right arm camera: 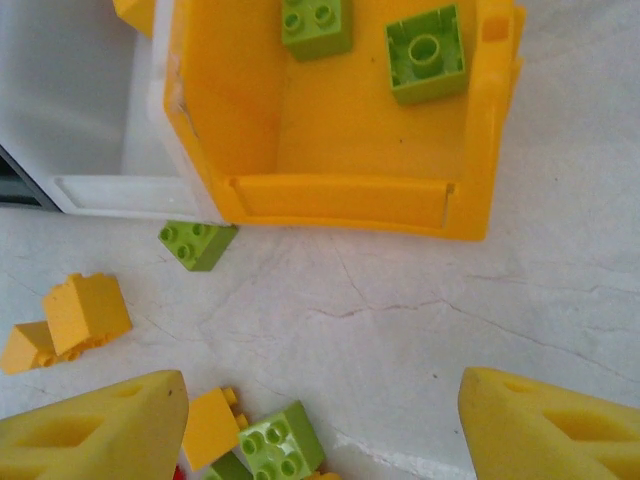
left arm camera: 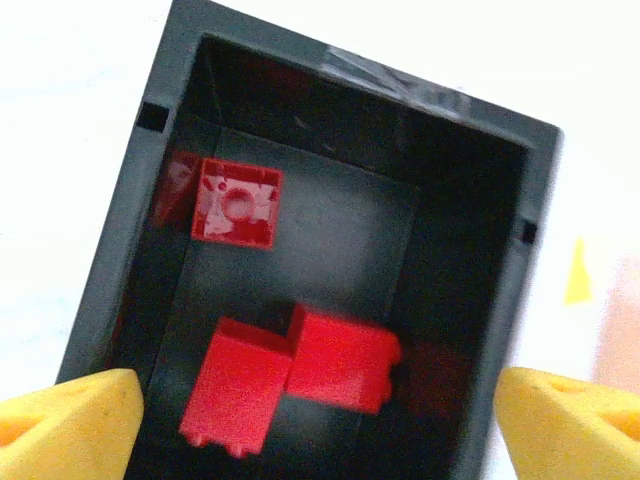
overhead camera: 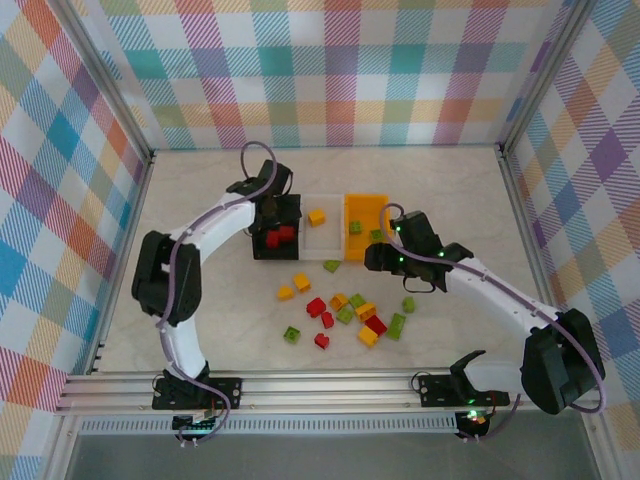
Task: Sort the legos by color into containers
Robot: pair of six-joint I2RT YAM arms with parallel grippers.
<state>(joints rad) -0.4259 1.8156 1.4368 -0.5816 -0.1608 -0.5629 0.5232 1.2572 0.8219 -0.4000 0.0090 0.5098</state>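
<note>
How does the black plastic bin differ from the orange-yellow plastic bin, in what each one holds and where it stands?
The black rectangular plastic bin holds three red studded bricks; the orange-yellow rectangular plastic bin holds two light green studded bricks. In the top view, the black bin stands left of the white bin, the orange-yellow bin right of it. Both are open-topped and of like size.
</note>
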